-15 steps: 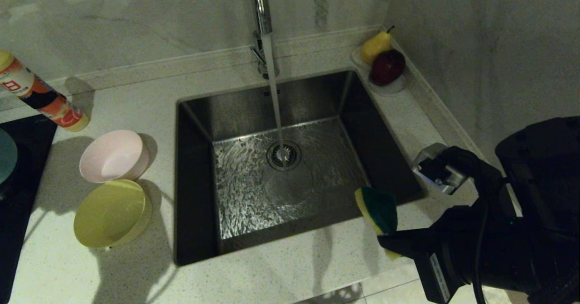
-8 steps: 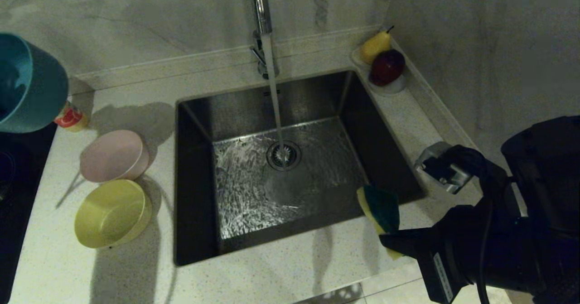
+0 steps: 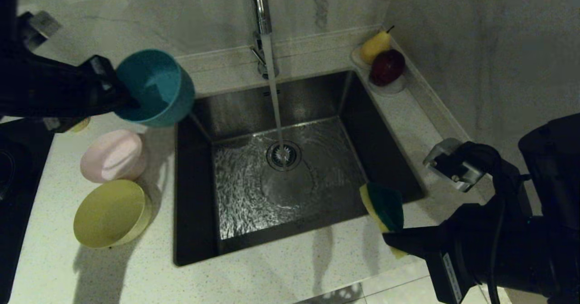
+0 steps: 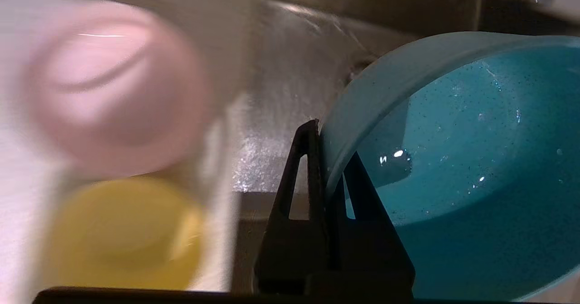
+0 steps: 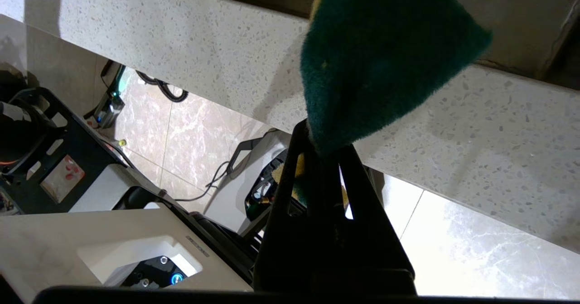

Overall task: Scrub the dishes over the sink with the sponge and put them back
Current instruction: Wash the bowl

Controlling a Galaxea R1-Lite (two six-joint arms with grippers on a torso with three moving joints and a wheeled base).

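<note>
Blue bowl (image 3: 156, 88): small, round, teal-blue plastic, wet inside with droplets showing. It is being held tipped on its side, mouth facing away from the sink, by the left gripper (image 3: 118, 96), whose fingers are being kept clamped on the rim, one inside and one outside the wall. It is being carried in the air just beyond the gripper tips, above the sink's far left corner.

Sponge (image 3: 384, 205): yellow foam with a dark green scouring face, bent where it is being pinched. It is being gripped at its lower end by the right gripper (image 3: 393, 245), jaws closed tight on it; the green face is being held up beyond the tips, over the sink's near right corner.

Sink (image 3: 199, 113): square steel basin, lying between the two grippers. Water is being run from the chrome tap (image 3: 260, 9) onto the round drain strainer (image 3: 283, 155).

Pink bowl (image 3: 113, 156): being left on the counter (image 3: 281, 267) below the left gripper, touching the yellow bowl (image 3: 111, 213) beside it.

Saucer (image 3: 393, 87): holding a pear (image 3: 375, 45) and a red apple (image 3: 388, 66), in the far corner, well apart from the right gripper.

Nothing is being seen between the blue bowl and the water stream.
</note>
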